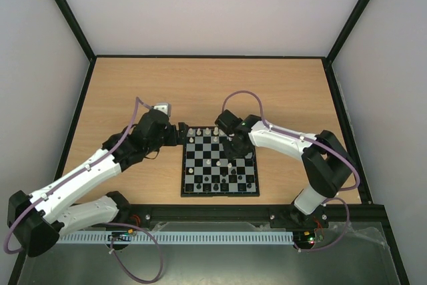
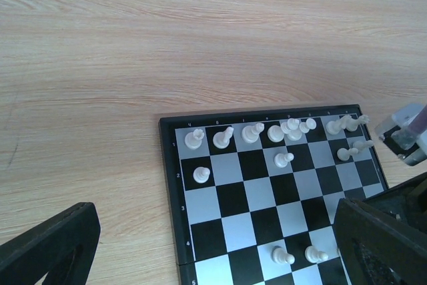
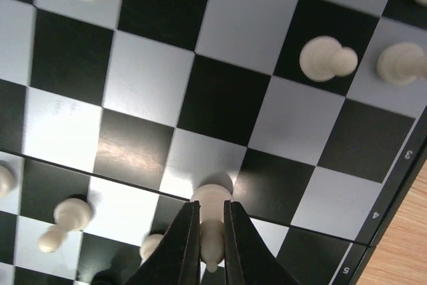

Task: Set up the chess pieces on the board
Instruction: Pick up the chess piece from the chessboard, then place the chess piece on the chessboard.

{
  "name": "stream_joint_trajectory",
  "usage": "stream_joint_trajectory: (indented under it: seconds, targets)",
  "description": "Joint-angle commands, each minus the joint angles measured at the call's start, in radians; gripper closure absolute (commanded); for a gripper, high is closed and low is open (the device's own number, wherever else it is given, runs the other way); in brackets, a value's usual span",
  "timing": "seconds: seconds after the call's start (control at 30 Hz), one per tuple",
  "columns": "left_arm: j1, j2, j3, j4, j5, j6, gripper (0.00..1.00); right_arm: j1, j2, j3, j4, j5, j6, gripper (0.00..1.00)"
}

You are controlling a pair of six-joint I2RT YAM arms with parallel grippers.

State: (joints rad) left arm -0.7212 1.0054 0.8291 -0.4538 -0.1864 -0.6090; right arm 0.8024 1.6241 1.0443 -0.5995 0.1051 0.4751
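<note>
The board (image 1: 193, 165) lies at the table's near middle. Cream-white chess pieces (image 1: 200, 131) line its far row, and black pieces (image 1: 207, 182) stand on the near rows. My right gripper (image 1: 233, 154) is low over the board's right half. In the right wrist view it (image 3: 211, 206) is shut on a cream-white piece (image 3: 212, 231) just over a square by the board's fold (image 3: 133, 178). I cannot tell if the piece touches. My left gripper (image 1: 179, 134) hovers at the board's far-left corner, open and empty (image 2: 213, 258), above white pieces (image 2: 201, 175).
Other white pieces (image 3: 327, 58) stand on nearby squares in the right wrist view. Bare wooden table (image 1: 133, 91) surrounds the board. A black frame (image 1: 73, 111) and white walls bound the table. A rail (image 1: 213, 213) runs along the near edge.
</note>
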Motion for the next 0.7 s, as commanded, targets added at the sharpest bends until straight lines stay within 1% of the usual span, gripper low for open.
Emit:
stream_joint_trajectory:
  seconds: [0.0, 0.13, 0.33, 0.67]
  targets:
    - [0.006, 0.008, -0.014, 0.019, -0.013, 0.016, 0.01, -0.004, 0.012, 0.076, -0.058, 0.028, -0.008, 0.98]
    - [0.008, 0.008, -0.012, 0.02, -0.013, 0.025, 0.01, -0.018, 0.06, 0.183, -0.086, 0.052, -0.031, 0.98]
    - [0.012, 0.003, -0.004, 0.002, -0.006, 0.042, 0.01, -0.065, 0.184, 0.34, -0.129, 0.089, -0.06, 0.98]
    - [0.018, 0.011, -0.013, 0.013, 0.01, 0.046, 0.01, -0.101, 0.281, 0.406, -0.142, 0.108, -0.073, 0.97]
